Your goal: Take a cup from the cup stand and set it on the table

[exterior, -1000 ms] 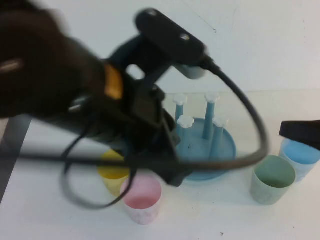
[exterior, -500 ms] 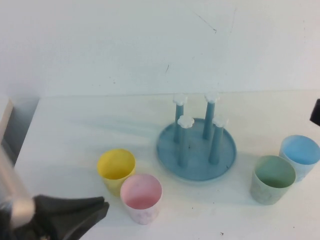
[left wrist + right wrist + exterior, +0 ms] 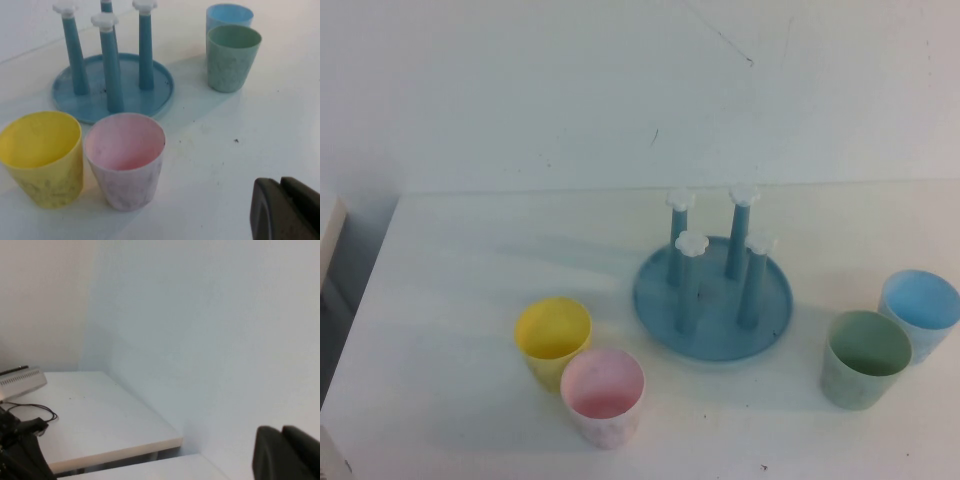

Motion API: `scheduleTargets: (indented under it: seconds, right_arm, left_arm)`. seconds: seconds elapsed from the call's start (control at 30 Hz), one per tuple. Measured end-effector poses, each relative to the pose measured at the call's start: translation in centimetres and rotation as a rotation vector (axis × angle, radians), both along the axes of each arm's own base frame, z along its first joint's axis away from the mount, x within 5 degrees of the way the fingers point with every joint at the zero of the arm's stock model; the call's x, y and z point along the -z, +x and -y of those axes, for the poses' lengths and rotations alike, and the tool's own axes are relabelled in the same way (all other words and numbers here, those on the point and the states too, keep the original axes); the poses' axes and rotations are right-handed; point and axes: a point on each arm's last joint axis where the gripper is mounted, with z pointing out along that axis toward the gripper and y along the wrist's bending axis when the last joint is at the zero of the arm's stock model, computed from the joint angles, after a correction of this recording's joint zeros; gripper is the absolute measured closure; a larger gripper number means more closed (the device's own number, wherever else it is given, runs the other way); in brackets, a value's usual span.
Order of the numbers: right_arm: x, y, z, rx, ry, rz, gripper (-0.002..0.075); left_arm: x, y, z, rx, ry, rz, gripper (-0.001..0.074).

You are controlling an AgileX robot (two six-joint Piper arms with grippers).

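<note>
The pale pink cup (image 3: 603,393) stands upright on the white table (image 3: 460,300), in front of the blue cup stand (image 3: 712,290) and touching the yellow cup (image 3: 553,340). The stand's four pegs are bare. In the left wrist view the pink cup (image 3: 125,165) and the stand (image 3: 112,85) show ahead of my left gripper (image 3: 280,187), which is shut, empty and apart from the cup. My right gripper (image 3: 281,432) is shut, empty and faces a wall. Neither gripper shows in the high view.
A green cup (image 3: 864,358) and a blue cup (image 3: 920,312) stand upright to the right of the stand. The wall runs behind the table. In the right wrist view another white table (image 3: 95,415) with cables shows.
My left arm, which partly covered the pink cup and stand a second ago, has drawn back toward the near left and left the high view. The right gripper has also left that view.
</note>
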Motion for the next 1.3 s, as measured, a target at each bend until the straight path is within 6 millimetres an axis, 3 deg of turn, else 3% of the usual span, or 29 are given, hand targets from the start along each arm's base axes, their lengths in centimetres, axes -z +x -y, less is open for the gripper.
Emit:
scheduleTargets:
  seconds: [0.63,0.9,1.0,1.1,1.3]
  right_arm:
    - [1.2,-0.8,-0.8,-0.057,-0.132,-0.036,0.0716]
    - [3.8,-1.5,-0.7,-0.130,-0.384,-0.171,0.0716]
    - [4.2,-1.2,-0.1,-0.012,-0.457,-0.167,0.0716]
    - [3.5,-1.2,0.7,0.186,-0.468,-0.065,0.0717]
    - [1.4,-4.0,2.4,0.538,-0.425,0.192,0.0717]
  left_arm:
    - [5.1,-1.0,-0.9,0.011,0.176,-0.163,0.0736]
    - [5.8,-1.1,-1.1,0.013,0.203,-0.187,0.0736]
    - [5.8,-1.1,-1.1,0.013,0.203,-0.188,0.0736]
    - [5.8,-1.1,-1.1,0.013,0.203,-0.188,0.0736]
    - [5.8,-1.1,-1.1,0.013,0.203,-0.188,0.0736]
